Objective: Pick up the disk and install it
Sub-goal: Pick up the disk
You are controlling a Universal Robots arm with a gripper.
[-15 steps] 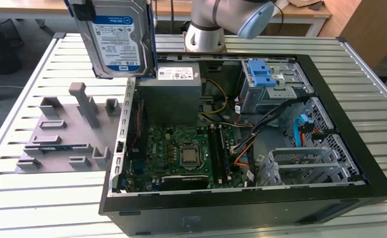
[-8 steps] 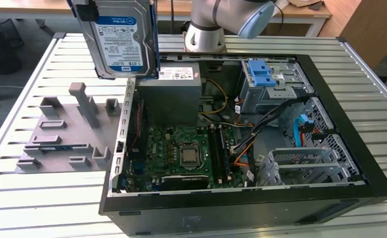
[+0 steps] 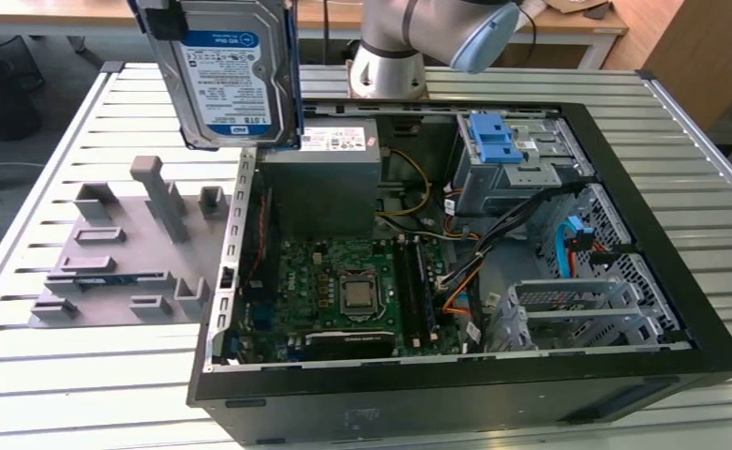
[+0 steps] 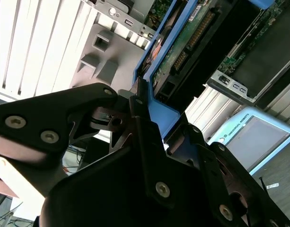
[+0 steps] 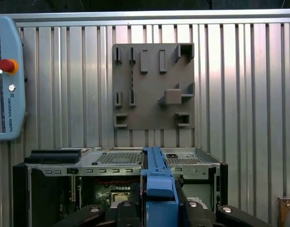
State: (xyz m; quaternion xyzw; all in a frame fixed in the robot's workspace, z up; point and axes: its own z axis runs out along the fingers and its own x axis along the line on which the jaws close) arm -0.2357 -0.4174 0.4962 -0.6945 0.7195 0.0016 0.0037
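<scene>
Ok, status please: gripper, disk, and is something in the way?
Gripper shut on the disk, fingers on its blue rail. Disk upright in the air above the open computer case, not installed. Nothing touching it.

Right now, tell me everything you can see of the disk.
The disk is a flat silver-metal drive with blue-and-white label and blue plastic rails. It hangs upright, label toward the exterior view, above the open computer case. The hand clamps its blue rail; its green circuit board shows in the second wrist view.

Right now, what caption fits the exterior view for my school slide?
The tool holds the disk upright in the air beside the open computer case on the slatted table.
</scene>
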